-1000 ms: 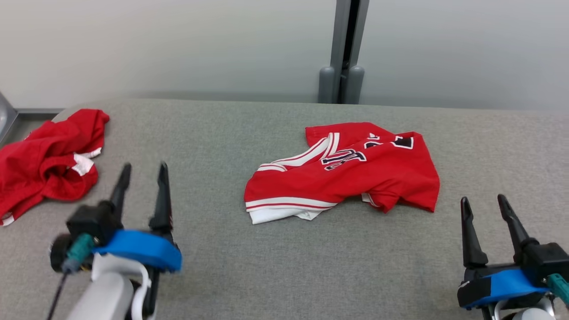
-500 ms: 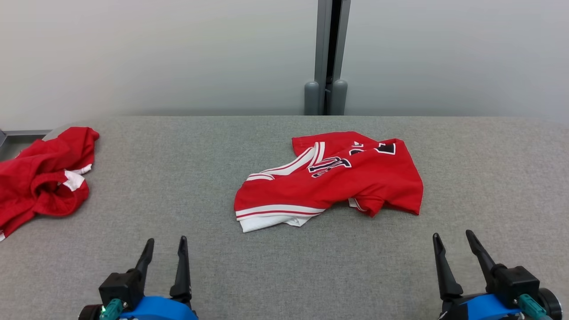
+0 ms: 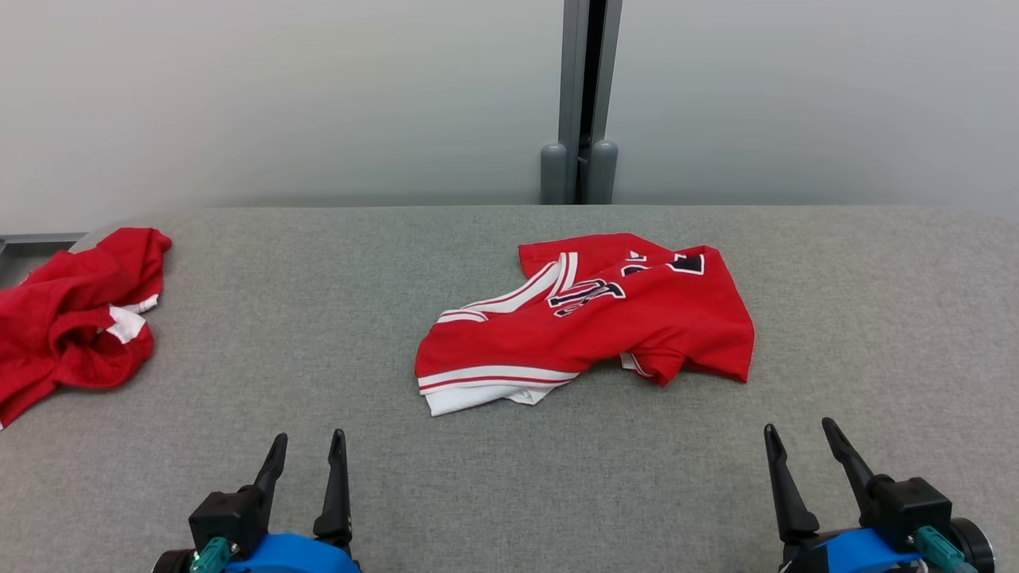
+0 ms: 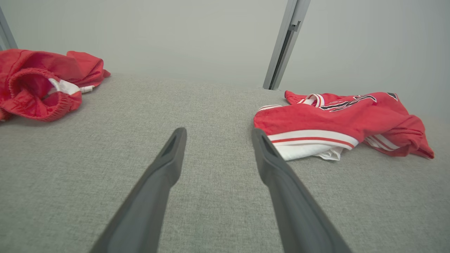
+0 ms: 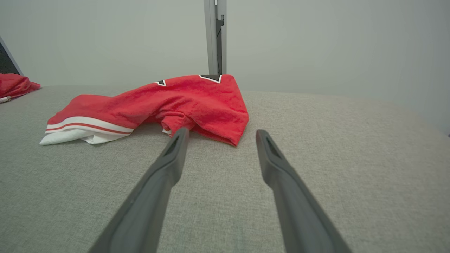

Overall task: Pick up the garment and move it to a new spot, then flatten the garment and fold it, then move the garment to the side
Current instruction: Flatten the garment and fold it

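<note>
Red soft jersey with white-striped trim (image 3: 605, 322), mid-frame, looks light and limp, best pinched at its lower hem corners; left gripper (image 3: 310, 436) and right gripper (image 3: 798, 425) gape empty.

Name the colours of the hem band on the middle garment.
White with one red stripe; the hem band is clearest in the left wrist view.

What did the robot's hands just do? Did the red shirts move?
Both the left gripper and right gripper pulled back toward the robot, open and empty. The camera shifted a little too. The red jersey and the crumpled red garment lie where they were.
</note>
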Controlling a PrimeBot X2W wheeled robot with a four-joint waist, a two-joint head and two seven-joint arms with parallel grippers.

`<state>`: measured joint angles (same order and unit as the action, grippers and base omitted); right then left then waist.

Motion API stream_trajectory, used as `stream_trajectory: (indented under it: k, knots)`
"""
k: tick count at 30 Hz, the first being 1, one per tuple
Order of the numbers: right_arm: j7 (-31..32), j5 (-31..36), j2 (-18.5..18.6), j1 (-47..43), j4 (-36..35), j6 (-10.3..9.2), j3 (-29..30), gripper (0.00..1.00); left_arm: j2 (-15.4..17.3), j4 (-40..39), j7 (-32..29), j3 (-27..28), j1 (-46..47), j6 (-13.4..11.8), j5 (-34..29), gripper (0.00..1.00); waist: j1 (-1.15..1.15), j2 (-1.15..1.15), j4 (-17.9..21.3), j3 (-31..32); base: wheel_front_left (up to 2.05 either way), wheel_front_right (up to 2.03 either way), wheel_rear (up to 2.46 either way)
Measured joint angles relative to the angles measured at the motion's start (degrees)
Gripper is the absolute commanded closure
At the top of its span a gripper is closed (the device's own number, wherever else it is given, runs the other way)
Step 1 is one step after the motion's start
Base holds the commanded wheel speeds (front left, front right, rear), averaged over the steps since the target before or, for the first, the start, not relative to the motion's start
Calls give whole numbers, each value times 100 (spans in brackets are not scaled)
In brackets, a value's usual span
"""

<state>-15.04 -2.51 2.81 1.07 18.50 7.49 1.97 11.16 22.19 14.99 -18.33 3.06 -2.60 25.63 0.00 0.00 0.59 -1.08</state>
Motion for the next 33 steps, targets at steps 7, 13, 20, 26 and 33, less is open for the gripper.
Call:
stream_trajectory:
  k: [7, 13, 20, 26, 33]
  knots:
    - [0, 0, 0, 55, -2, 0, -12, 0, -71, 27, 0, 98, 1, 47, -82, 0, 0, 0, 10, -61, 0, 0, 0]
    - [-1, 188, 0, 202, 53, 0, -172, 0, -100, 12, 0, 181, 57, 91, -125, 0, 0, 0, 28, -223, 0, 0, 0]
    - [80, 456, 2, 972, 979, 0, -466, 0, -247, -183, 0, 190, 308, 176, -211, 0, 0, 0, -151, -504, 0, 0, 0]
    - [428, 801, -4, 1969, 2038, 1, -299, 0, -326, -263, 1, 215, 483, 250, -287, 0, 1, 0, -534, -796, 0, 0, 0]
    - [249, 1068, -13, 2614, 2655, 1, 280, 100, -417, -343, 1, 359, 516, 314, -310, 0, 1, 0, -1023, -1094, 0, 0, 0]
